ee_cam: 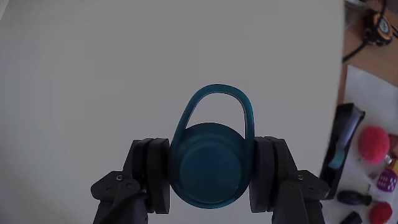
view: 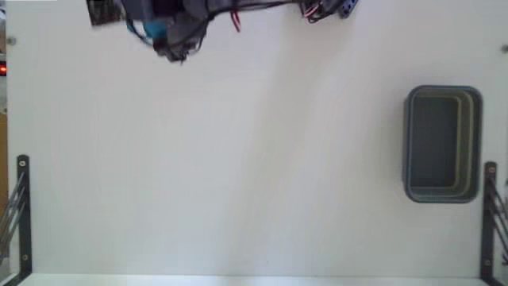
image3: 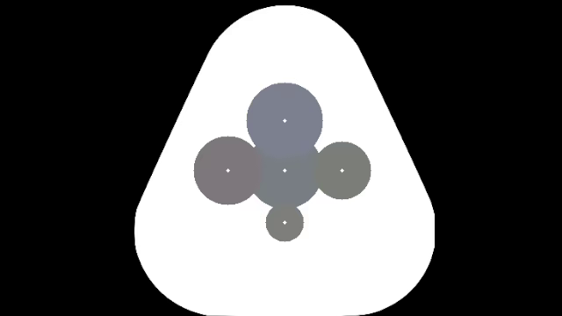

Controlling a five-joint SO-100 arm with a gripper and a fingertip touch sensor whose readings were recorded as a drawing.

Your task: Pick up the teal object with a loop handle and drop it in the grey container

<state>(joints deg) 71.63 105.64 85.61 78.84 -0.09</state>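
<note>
In the wrist view the teal object with a loop handle sits clamped between the two black fingers of my gripper, its round body facing the camera and its loop pointing away over the white table. In the fixed view the arm and gripper are at the top left edge, with a bit of teal showing there. The grey container stands far off at the right side of the fixed view, with nothing inside it.
Black metal brackets stand at the left and right table edges in the fixed view. Beyond the table's right edge in the wrist view lie a black tray, a pink ball and small items.
</note>
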